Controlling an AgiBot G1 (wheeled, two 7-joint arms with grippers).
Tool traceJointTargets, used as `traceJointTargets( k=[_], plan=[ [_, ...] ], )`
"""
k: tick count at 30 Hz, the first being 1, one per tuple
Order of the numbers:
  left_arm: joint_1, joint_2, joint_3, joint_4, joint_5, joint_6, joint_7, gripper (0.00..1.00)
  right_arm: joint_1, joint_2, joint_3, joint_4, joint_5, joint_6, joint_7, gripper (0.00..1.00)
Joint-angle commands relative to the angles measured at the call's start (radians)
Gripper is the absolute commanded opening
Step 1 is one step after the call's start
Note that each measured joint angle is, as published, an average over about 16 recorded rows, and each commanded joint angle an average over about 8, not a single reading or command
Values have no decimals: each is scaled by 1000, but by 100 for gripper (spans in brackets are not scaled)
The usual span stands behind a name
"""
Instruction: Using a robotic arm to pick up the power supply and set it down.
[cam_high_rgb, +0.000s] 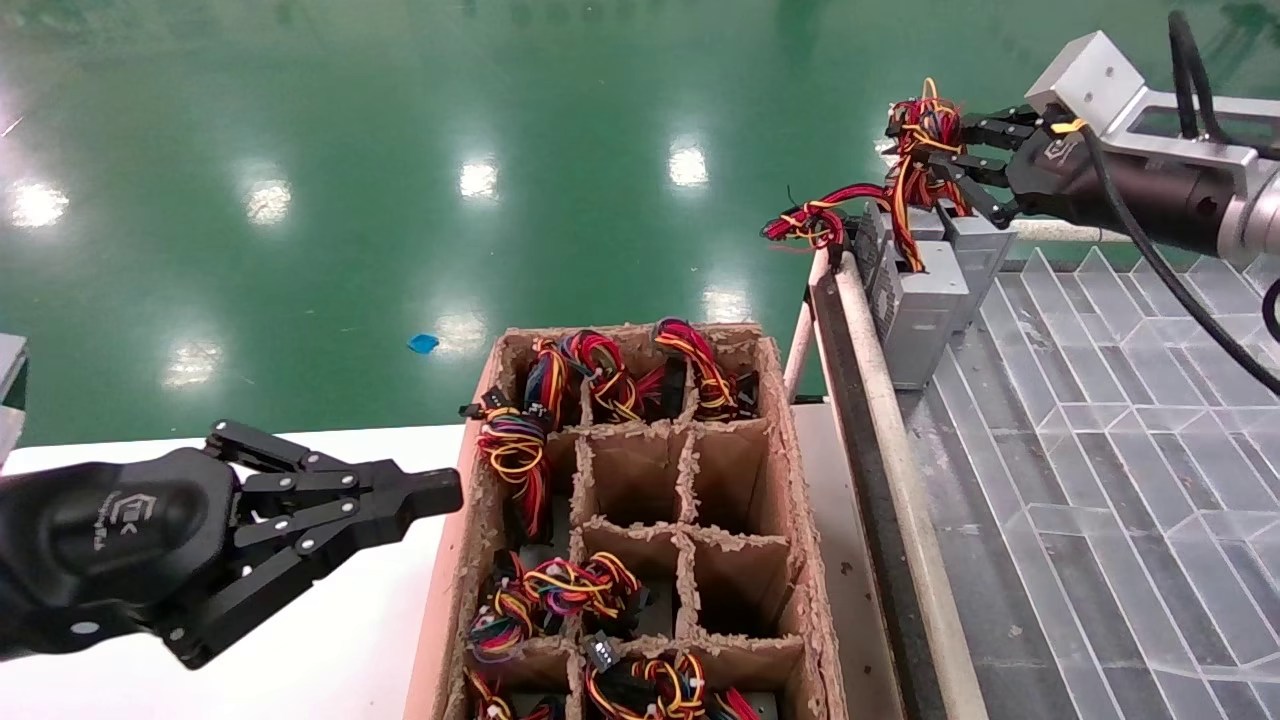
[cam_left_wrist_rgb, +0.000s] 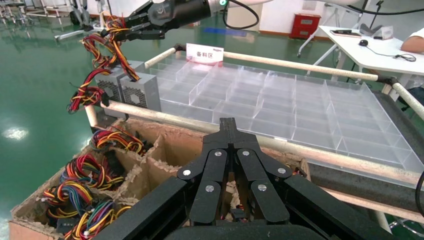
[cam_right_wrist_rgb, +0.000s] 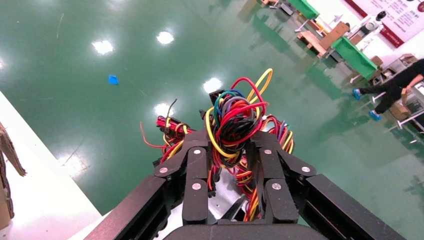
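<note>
Right gripper (cam_high_rgb: 950, 150) of the robotic arm (cam_high_rgb: 1170, 170) positioned above the far corner of the clear divided tray (cam_high_rgb: 1120, 430), fingers clenched on the wire bundle (cam_high_rgb: 925, 125) of the power supply (cam_high_rgb: 925, 305); same grip visible in the right wrist view, with the fingers (cam_right_wrist_rgb: 196, 170) pressed against both sides of the yellow, red, black and blue wires (cam_right_wrist_rgb: 237, 120). Power supply standing on end in the tray's far corner, just inside the padded rail (cam_high_rgb: 880, 400), perforated vent side facing the rail, wires rising from its top into the gripper. Second grey box (cam_high_rgb: 975, 250) directly behind it, touching or nearly touching; exact contact not discernible. Loose strand of red and yellow wires (cam_high_rgb: 810, 220) hanging outward over the rail toward the green floor (cam_high_rgb: 400, 150). In the left wrist view, both grey boxes (cam_left_wrist_rgb: 127, 87) seen side by side at the tray corner, near the white label card (cam_left_wrist_rgb: 205, 53). Cardboard divider box (cam_high_rgb: 640, 520) located beside the rail, on the side away from the tray, holding wire bundles (cam_high_rgb: 515, 450) in several compartments, with the middle cells showing bare cardboard. Left gripper (cam_high_rgb: 440, 495) parked over the white table (cam_high_rgb: 330, 640), beside the cardboard box on the side away from the tray, fingertips closed together and holding nothing, confirmed by the left wrist view (cam_left_wrist_rgb: 228, 125).
</note>
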Motion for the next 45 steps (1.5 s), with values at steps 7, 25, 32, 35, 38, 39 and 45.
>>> traceJointTargets(
  k=[7,25,32,35,38,39,45],
  plan=[
    [0,0,0,0,0,0,0,0,27,-19,-14,-28,-20,-8,-22,100],
    [0,0,0,0,0,0,0,0,51,-38,-35,-16,-54,33,-37,100],
    [0,0,0,0,0,0,0,0,22,-16,-4,47,-5,11,-54,100],
    [0,0,0,0,0,0,0,0,1,-4,20,88,33,-16,-65,100],
    [0,0,0,0,0,0,0,0,-24,10,44,127,74,-50,-71,100],
    [0,0,0,0,0,0,0,0,-31,13,49,139,84,-58,-70,100],
    [0,0,0,0,0,0,0,0,-78,34,53,210,127,-83,-26,100]
  ],
)
